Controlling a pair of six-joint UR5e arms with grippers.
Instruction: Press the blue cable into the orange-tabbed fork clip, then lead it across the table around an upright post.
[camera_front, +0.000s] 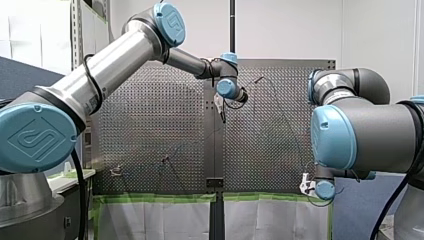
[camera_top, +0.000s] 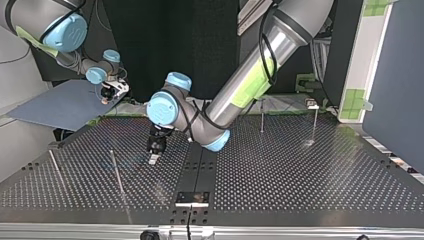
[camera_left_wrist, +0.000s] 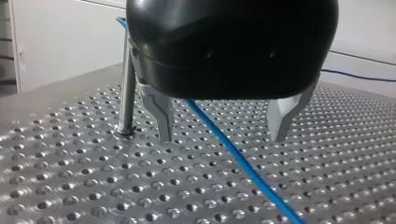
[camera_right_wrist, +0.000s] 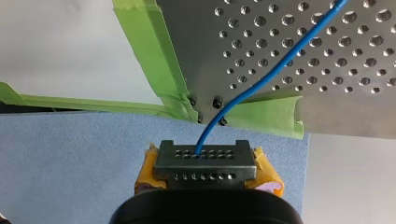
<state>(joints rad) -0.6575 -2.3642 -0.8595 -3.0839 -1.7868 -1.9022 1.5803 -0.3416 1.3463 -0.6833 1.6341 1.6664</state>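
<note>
One thin, bright blue cable (camera_left_wrist: 233, 154) runs over the table (camera_left_wrist: 70, 186), passing between the spread metal fingers of our left gripper (camera_left_wrist: 222, 137), with one post (camera_left_wrist: 126, 88) just beside them. We count four posts in the top view. Upper left there, our right gripper (camera_top: 111, 92) clamps a holed metal block, with the cable coming out of it, between yellow pads (camera_right_wrist: 266, 175).

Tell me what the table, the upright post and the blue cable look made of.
The table looks like bare metal, likely aluminium: shiny, bright glints around its holes. The upright post: polished steel-like rod with streaked reflections. The blue cable: smooth, evenly coloured plastic-looking jacket; core unseen.
</note>
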